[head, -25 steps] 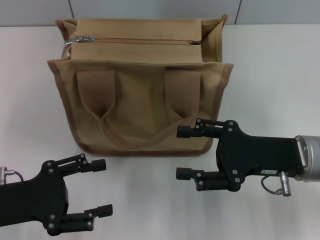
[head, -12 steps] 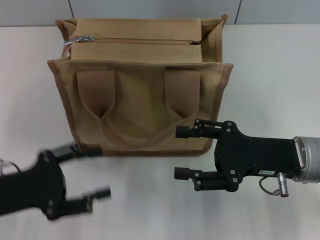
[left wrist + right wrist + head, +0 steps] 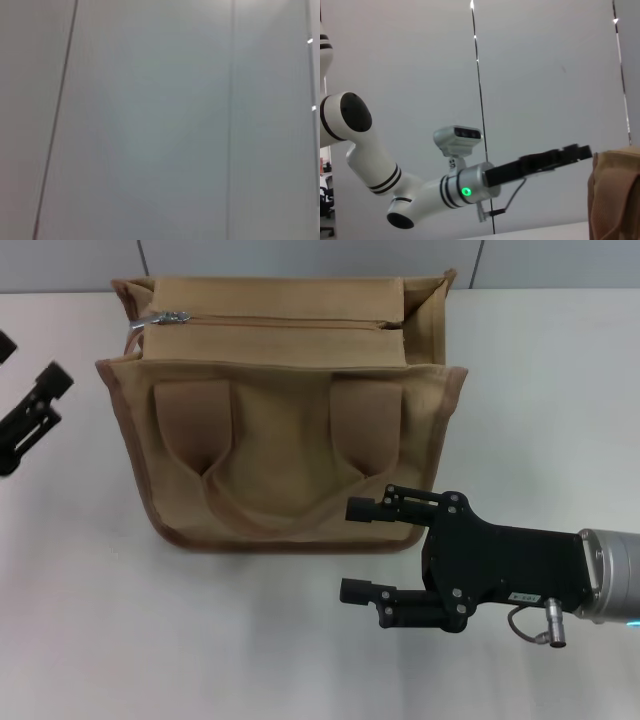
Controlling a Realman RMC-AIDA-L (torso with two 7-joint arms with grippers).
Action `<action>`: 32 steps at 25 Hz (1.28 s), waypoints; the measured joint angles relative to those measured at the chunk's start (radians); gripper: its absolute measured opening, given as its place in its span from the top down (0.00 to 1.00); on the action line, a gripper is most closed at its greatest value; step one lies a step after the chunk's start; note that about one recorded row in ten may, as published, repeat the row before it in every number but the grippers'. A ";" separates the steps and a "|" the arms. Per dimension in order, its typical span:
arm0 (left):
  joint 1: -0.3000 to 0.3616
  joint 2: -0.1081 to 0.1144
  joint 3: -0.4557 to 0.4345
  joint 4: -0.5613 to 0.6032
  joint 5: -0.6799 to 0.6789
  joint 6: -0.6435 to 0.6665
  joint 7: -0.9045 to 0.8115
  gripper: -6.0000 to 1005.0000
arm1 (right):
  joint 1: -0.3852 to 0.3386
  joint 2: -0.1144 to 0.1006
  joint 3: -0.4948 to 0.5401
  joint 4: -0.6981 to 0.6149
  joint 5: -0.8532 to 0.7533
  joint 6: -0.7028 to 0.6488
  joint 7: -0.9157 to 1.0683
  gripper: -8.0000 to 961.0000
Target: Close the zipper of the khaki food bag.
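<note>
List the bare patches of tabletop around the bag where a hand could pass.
Free: the table right of the khaki food bag, and the near-left stretch ahead of it. Crowded: the front right corner, where the open right gripper hovers; the left gripper flanks the left side.

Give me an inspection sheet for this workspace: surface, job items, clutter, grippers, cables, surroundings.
Surface: white table, bare around the bag.
Job items: khaki food bag stands upright near the table's far edge; zipper runs across the top panel, its silver slider at the robot's left end.
Clutter: nothing seen.
Grippers: left gripper raised beside the bag's left side, fingers apart, holding nothing; right gripper low in front of the bag's right corner, open, empty.
Cables: short cable with metal plug on the right wrist.
Surroundings: grey panelled wall behind the table.
</note>
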 joint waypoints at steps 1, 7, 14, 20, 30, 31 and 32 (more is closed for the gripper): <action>-0.008 0.000 0.000 -0.002 -0.003 -0.017 0.000 0.22 | 0.000 0.000 0.000 0.004 0.001 0.001 -0.003 0.22; -0.072 0.001 0.043 -0.001 0.025 -0.147 0.000 0.22 | -0.005 0.000 0.000 0.013 0.001 0.001 -0.008 0.22; -0.089 0.002 0.194 0.037 0.028 -0.137 0.002 0.22 | -0.013 0.000 0.001 0.023 0.001 0.013 -0.009 0.22; -0.122 -0.003 0.190 0.011 -0.035 -0.149 -0.004 0.22 | -0.005 0.001 0.000 0.039 0.001 0.027 -0.009 0.22; -0.133 -0.004 0.193 -0.015 -0.082 -0.227 0.001 0.22 | -0.013 0.002 0.000 0.049 0.011 0.052 -0.010 0.22; -0.132 -0.004 0.195 -0.013 -0.082 -0.230 0.001 0.22 | -0.011 0.002 0.000 0.049 0.011 0.054 -0.010 0.22; -0.131 -0.004 0.197 -0.011 -0.081 -0.230 0.002 0.22 | -0.009 0.002 0.000 0.049 0.011 0.056 -0.010 0.22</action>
